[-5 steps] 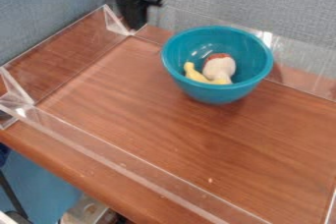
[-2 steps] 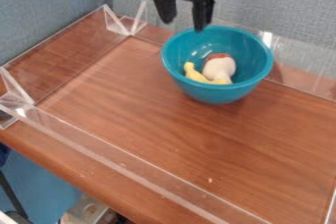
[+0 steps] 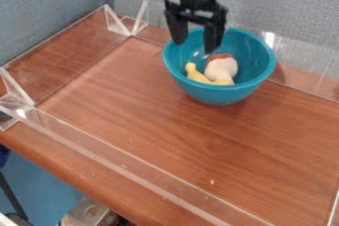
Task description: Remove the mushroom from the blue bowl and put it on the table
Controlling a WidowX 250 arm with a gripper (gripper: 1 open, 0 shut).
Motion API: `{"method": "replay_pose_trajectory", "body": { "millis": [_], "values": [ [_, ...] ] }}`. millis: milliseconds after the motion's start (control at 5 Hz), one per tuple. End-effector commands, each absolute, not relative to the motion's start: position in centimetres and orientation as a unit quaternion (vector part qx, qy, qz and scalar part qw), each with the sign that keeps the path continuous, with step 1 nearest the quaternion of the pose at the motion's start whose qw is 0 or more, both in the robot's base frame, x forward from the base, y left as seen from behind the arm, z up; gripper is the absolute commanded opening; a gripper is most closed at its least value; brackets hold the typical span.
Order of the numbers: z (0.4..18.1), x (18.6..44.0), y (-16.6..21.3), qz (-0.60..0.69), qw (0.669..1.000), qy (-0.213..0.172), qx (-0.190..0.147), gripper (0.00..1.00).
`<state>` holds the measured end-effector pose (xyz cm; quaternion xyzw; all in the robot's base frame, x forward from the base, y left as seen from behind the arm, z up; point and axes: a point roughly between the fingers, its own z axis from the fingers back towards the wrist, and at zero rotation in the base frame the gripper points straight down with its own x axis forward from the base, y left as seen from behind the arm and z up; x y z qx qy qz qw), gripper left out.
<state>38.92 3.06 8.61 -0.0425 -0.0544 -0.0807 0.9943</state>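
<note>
With its fingers spread wide, a robot's hand [image 3: 195, 34] hangs over the far side of the blue bowl [image 3: 185, 80], where the mushroom [image 3: 221, 67] rests against a yellow piece [image 3: 197, 74]; an off-center descent could knock the rim and tip the bowl.

The bowl's [image 3: 212, 92] far rim is partly hidden (behind the jaws [image 3: 196, 26]).

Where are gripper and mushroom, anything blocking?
Gripper open, over the far side of the blue bowl. Toy mushroom inside, not yet out. Yellow banana-like piece lies right beside it, possible snag.
</note>
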Motion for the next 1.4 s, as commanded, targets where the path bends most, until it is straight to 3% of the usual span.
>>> {"method": "replay_pose_trajectory", "body": {
  "millis": [0, 200, 400, 600, 1000, 1200],
  "values": [
    [8.6, 39.8, 2.5, -0.1, 0.992, -0.07, -0.033, 1.0],
    [7.9, 40.9, 2.9, -0.101, 0.992, -0.067, -0.031, 0.0],
    [7.7, 41.9, 3.5, -0.103, 0.992, -0.067, -0.031, 0.0],
    [9.4, 41.8, 4.1, -0.102, 0.99, -0.085, -0.039, 0.0],
    [13.7, 39.6, 3.0, -0.102, 0.986, -0.118, -0.055, 0.0],
    [17.1, 39.2, 3.3, -0.052, 0.986, -0.15, -0.057, 0.0]
  ]
}}
